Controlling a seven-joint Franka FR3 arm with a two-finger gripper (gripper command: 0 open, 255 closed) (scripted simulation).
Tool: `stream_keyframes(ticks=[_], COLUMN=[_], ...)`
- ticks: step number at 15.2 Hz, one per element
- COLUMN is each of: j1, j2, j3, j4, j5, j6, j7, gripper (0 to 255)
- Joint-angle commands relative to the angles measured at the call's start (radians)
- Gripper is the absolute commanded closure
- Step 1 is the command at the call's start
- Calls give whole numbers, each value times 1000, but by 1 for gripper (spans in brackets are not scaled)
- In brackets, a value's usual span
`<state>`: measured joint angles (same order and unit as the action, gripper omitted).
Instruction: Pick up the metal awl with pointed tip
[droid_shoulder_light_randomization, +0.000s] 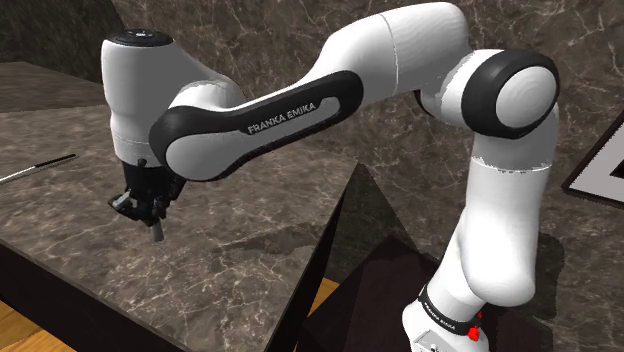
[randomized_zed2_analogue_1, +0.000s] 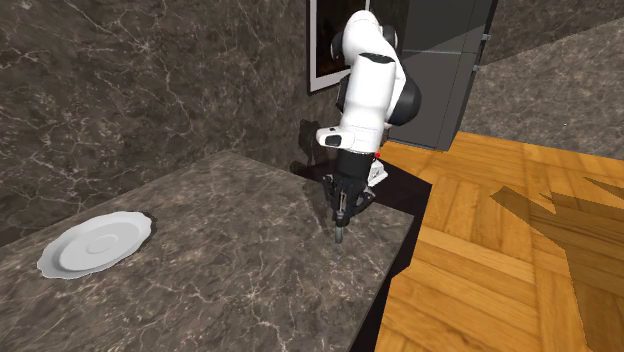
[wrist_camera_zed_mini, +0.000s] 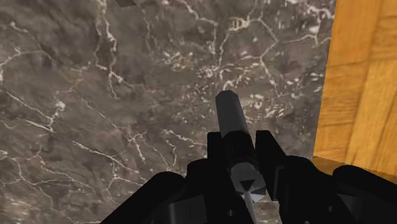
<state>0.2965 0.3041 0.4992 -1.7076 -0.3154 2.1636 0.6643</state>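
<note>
The marbled tabletop (droid_shoulder_light_randomization: 230, 262) lies beneath the tool (droid_shoulder_light_randomization: 152, 212), which is clamped on the dark grey awl (wrist_camera_zed_mini: 230, 121) jutting past its fingertips. Best lift straight up with a firm grip, so the awl cannot slip.

A dark grey, cylindrical awl (wrist_camera_zed_mini: 229, 118). Sits clasped between the fingers of the pincer (wrist_camera_zed_mini: 240, 145), roughly upright, in line with them. Pokes out a little below the fingertips, low over the dark marbled counter (wrist_camera_zed_mini: 95, 95), near its edge.
</note>
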Motion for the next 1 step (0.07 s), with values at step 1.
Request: stream_keyframes(ticks=[1], j1=[1], j2=[-2], j3=[1], j4=[8], j5=[2], j6=[-10], j7=[-1], gripper=[255])
